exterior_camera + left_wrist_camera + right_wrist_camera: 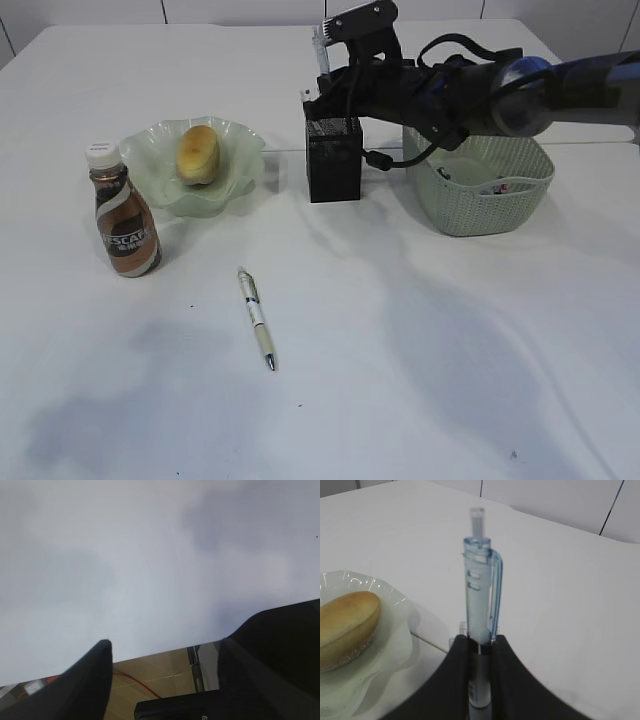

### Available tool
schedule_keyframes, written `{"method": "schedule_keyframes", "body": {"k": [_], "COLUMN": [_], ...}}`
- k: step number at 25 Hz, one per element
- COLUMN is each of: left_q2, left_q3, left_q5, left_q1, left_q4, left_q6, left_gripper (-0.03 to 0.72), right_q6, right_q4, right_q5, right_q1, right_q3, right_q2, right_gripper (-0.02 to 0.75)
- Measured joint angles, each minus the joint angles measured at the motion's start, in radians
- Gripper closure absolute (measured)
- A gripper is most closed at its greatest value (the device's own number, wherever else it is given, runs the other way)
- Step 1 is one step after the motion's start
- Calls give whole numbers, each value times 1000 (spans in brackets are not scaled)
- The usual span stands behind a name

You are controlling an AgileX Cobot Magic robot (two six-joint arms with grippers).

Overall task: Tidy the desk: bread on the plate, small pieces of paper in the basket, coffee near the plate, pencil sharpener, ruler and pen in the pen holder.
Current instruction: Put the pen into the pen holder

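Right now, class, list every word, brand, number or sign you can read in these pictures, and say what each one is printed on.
"NESCAFE": on the label of the brown coffee bottle, readable only in part; the smaller print under it is too blurred.
Red and dark marks on something inside the basket: too small to read.
Pen on the desk: any print is too small to read.
Pen held in the right gripper: no text visible.

Golden-brown bread (198, 153), pale green plate (150, 150)

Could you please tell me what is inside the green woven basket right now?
Inside the pale green woven plastic basket, something small with white and red parts lies by the near wall. The near wall and black robot arm hide the rest.
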State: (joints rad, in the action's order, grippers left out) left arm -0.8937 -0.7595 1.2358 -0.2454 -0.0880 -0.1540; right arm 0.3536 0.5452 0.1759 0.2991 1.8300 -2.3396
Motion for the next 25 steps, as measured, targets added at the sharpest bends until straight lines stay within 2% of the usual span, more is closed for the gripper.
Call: {"method": "schedule_keyframes", "body": {"k": [19, 22, 25], "left_q2": [0, 0, 0], "left_q3": [0, 0, 0], "left_q5": [0, 0, 0], "left_q1": [0, 0, 0], "left_q4": [8, 8, 8], "left_q6": [0, 0, 0], "left_gripper": [222, 222, 222], "right_q6": [-4, -4, -4], "right_q4": [2, 2, 2], "right_q5": [10, 5, -29], "right_q1": [0, 0, -1], "right_q3": [2, 2, 2], "right_q2": [-30, -33, -33], "right_gripper": [650, 634, 581]}}
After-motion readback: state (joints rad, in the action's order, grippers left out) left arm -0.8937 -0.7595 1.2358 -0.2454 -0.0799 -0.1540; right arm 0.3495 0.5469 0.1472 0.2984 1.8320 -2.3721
